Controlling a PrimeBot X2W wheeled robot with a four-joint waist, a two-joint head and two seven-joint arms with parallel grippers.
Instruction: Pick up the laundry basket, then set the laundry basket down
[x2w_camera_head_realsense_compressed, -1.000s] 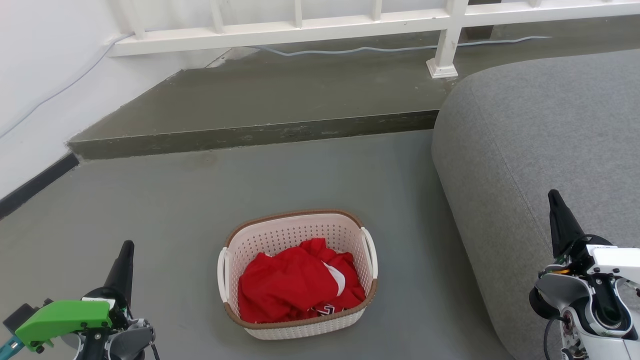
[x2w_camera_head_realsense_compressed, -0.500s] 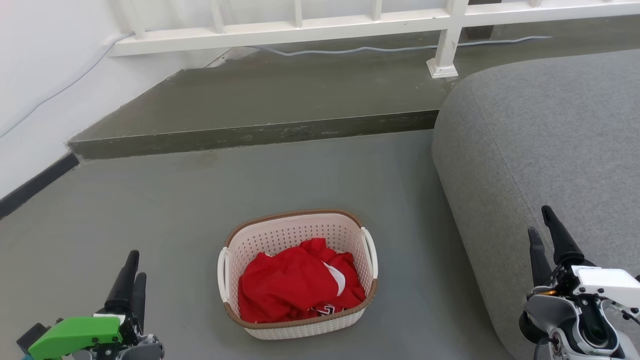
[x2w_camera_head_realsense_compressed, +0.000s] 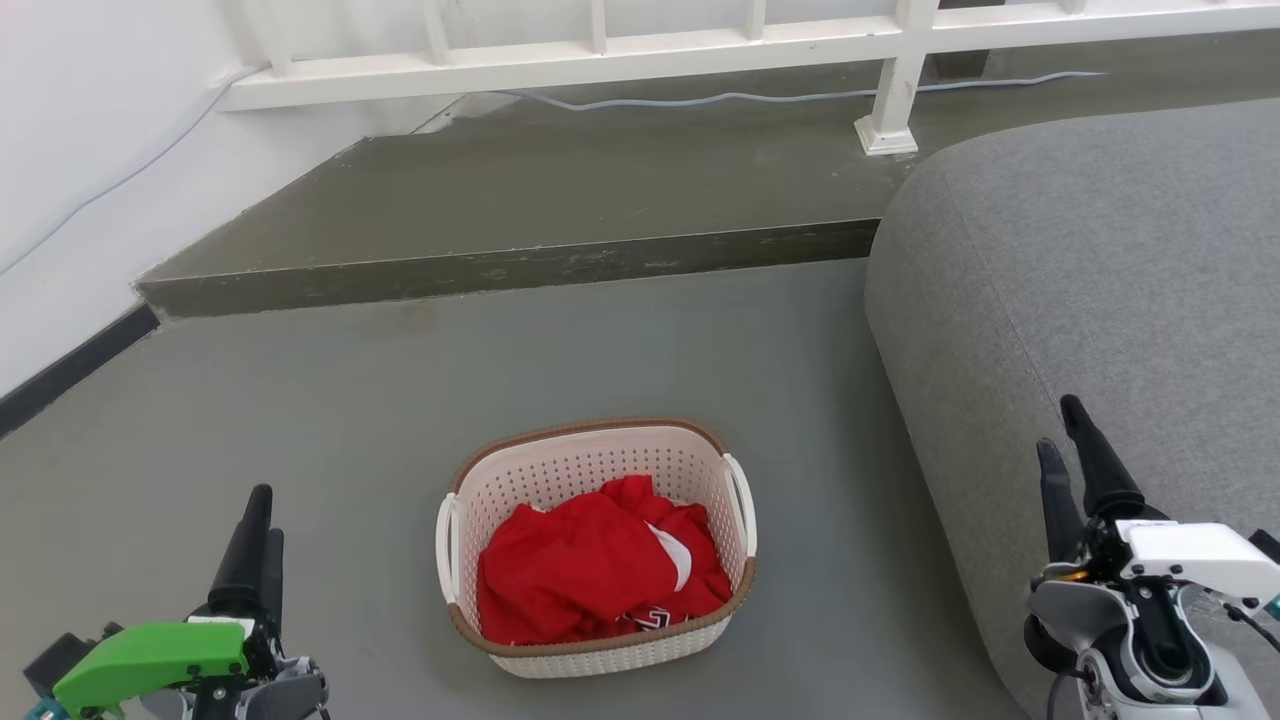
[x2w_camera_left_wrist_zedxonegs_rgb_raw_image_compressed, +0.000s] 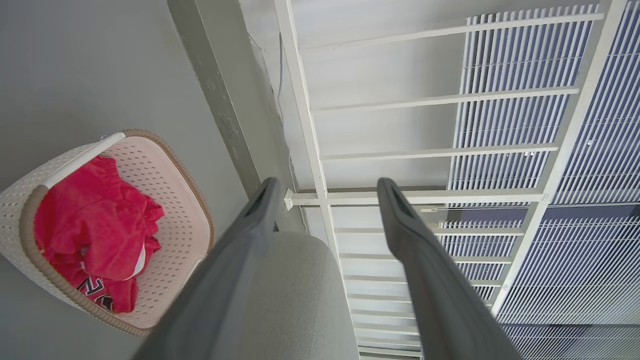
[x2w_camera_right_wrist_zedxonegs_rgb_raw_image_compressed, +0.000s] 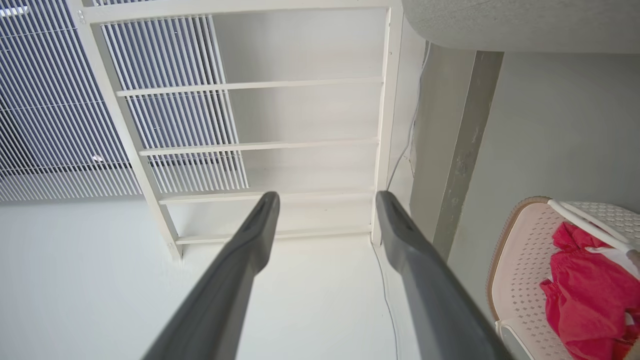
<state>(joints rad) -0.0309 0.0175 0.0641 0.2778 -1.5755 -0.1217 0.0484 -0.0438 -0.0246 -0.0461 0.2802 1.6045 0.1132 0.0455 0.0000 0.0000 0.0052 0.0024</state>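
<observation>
Okay, left gripper (x2w_camera_head_realsense_compressed: 265, 515) first: we see its fingers parted with a clear gap in the left wrist view, nothing between them, held well above the floor (x2w_camera_head_realsense_compressed: 400, 400). Right gripper (x2w_camera_head_realsense_compressed: 1058, 425) is the same, parted and empty, up beside the grey sofa (x2w_camera_head_realsense_compressed: 1080, 260). The laundry basket (x2w_camera_head_realsense_compressed: 590, 428) sits on the floor between the two, inward of each, untouched, with a red garment (x2w_camera_head_realsense_compressed: 590, 565) inside. Its two white handles face outward, the left handle (x2w_camera_head_realsense_compressed: 445, 545) toward our left gripper and the right handle (x2w_camera_head_realsense_compressed: 742, 505) toward our right one, so the handle line runs across us, slightly skewed. In the head view the left gripper looks nearer its handle; the right is well apart. We judge that both must swing inward and down, one per handle. We can tell the basket's long axis runs along the handle line.
</observation>
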